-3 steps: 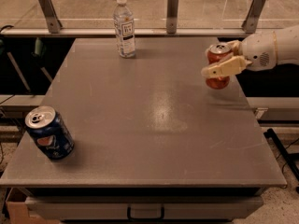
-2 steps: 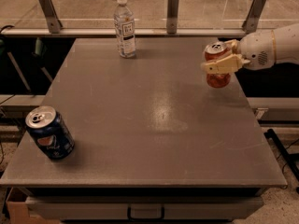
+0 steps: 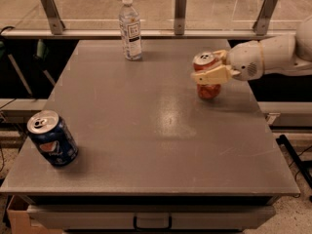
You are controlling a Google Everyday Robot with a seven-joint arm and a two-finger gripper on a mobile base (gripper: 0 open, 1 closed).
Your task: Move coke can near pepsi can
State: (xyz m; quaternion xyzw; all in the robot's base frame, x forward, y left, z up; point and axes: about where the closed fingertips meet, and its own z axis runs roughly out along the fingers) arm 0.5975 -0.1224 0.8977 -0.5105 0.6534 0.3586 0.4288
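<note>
Coke can [image 3: 208,90] stands upright at the right side of the grey worktop [image 3: 146,145], towards the far edge, with the end effector [image 3: 212,66] closed around its upper half: one pale finger [image 3: 210,75] crosses the front of the can and the other sits behind its silver top. The arm reaches in from the right. Whether the can's base rests on the worktop or hangs just above it cannot be told.

The pepsi can [image 3: 52,138] stands upright near the front left corner, well apart from the red can, with open worktop between them. A clear water bottle [image 3: 130,28] stands at the far edge, away from the straight line between the two cans.

By my reading, the grasp is made and the carry is the step in hand. The next move calls for a long diagonal travel towards the front left, keeping the can upright, then a set-down beside the blue can without knocking it.
</note>
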